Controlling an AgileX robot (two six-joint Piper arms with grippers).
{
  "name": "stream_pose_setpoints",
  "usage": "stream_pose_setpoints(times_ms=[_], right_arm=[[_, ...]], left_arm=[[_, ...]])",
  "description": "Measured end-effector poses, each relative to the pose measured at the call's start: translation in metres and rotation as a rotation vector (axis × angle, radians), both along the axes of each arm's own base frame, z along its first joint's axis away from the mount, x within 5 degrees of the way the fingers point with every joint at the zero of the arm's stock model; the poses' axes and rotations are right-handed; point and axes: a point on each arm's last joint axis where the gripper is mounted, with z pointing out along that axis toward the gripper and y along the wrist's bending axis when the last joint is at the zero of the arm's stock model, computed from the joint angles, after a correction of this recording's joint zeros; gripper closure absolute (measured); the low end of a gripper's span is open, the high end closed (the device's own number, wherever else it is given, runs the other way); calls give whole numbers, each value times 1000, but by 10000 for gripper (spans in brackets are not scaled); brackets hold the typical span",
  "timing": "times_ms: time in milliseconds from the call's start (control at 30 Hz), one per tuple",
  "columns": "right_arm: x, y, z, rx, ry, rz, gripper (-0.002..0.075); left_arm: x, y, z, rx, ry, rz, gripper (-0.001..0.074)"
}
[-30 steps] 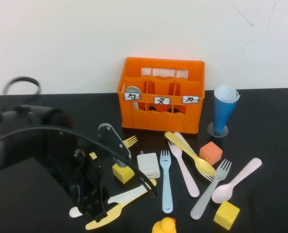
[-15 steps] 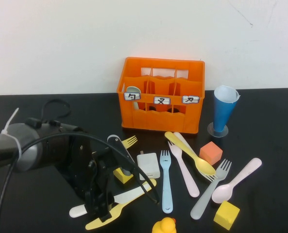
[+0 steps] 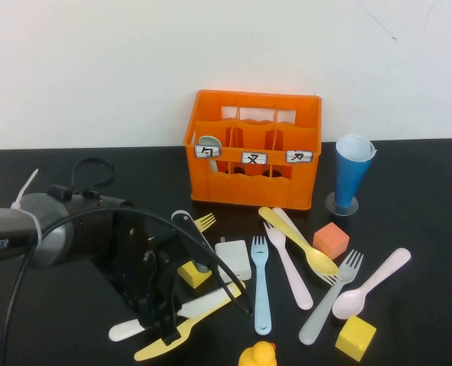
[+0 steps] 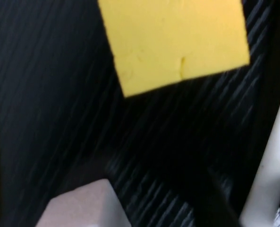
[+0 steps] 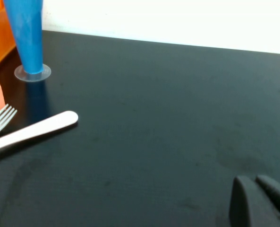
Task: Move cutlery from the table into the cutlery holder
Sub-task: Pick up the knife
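Cutlery lies scattered on the black table. Left gripper is low over the white knife and yellow knife, jaws partly open, can't tell if they're moving. Yellow cube and white charger block sit just beyond it, light blue fork off to its right. Orange cutlery holder is farther back, a grey spoon in its left compartment. Right gripper is held well above bare tabletop, fingertips pressed together, white spoon handle well apart.
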Motion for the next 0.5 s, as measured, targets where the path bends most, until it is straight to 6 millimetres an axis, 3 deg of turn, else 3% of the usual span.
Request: stream_pose_setpoints(times_ms=[67,133,367,500], right_arm=[[0,0,0,0,0,0,729],[0,0,0,0,0,0,729],[0,0,0,0,0,0,729],[0,0,0,0,0,0,729]], left_arm=[[0,0,0,-1,-3,0,580],[1,-1,0,-4,-3,2,633],[-3,-1,8,-23,4,17,631],[-8,1,40,-66,-75,16,631]])
